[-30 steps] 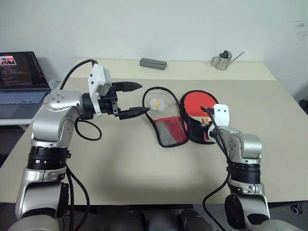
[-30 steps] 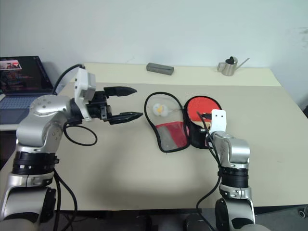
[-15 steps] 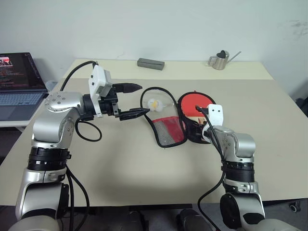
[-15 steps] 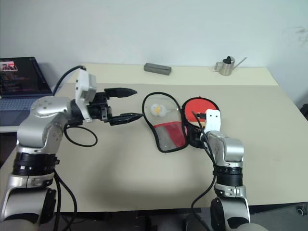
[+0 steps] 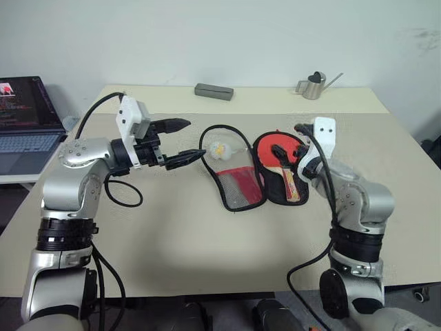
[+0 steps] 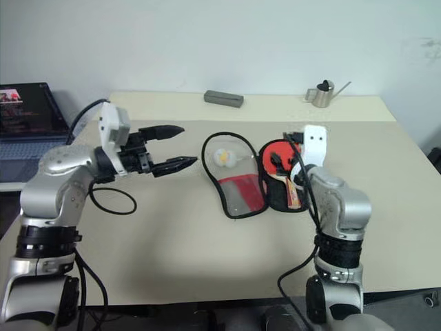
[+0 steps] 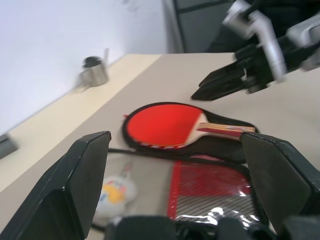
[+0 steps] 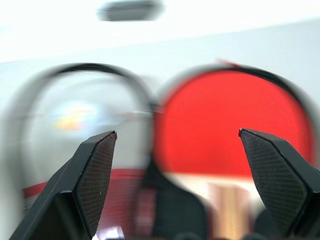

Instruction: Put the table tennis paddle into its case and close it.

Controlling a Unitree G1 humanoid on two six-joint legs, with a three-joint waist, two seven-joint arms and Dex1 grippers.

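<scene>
The paddle [image 5: 279, 157] lies in the right half of the open case [image 5: 256, 172], red face up, handle pointing toward the robot. The right claw [image 6: 281, 159] hangs just above the handle, jaws spread, gripping nothing. The left claw [image 5: 181, 141] hovers beside the flap half, also spread wide and empty, with the zipper charm [image 5: 219, 147] just past its fingertips.

Step in hand, as I read it: fold the flap over the paddle, then zip. To do it well, the left claw should pinch the flap's far rim (not the mesh, which would likely stretch and slip), lift it in an arc across to the right, and lay it flat so the two zipper edges meet. The right claw could press the loaded half down so it doesn't drag. The handle needs to sit fully inside the rim first, or the zip may snag.

Materials: the case is soft fabric, floppy, black-lined, with a mesh pocket over red. The paddle has a round rubber face and a light, striped wooden handle, rigid. The table [image 5: 172, 227] is smooth and beige, likely slippery under fabric. The charm is small, pale and rounded.
</scene>
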